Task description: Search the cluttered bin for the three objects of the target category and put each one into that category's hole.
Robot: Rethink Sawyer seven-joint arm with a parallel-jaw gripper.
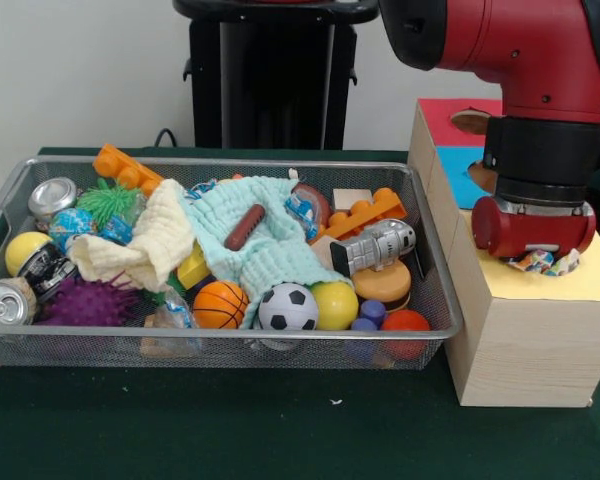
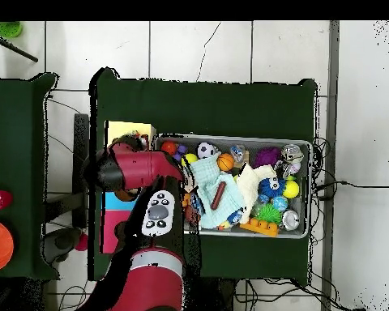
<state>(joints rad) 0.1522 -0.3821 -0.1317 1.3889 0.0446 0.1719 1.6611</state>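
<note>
Right now your gripper sits low over the yellow top of the wooden box, and a small multicoloured object shows at its tips; you cannot tell from either view whether the jaws are pinching it or spread. Behind the wrist you see the box's blue and red sections, each with a hole. Left of the box, the wire bin holds a soccer ball, a basketball, cloths and cans.
</note>
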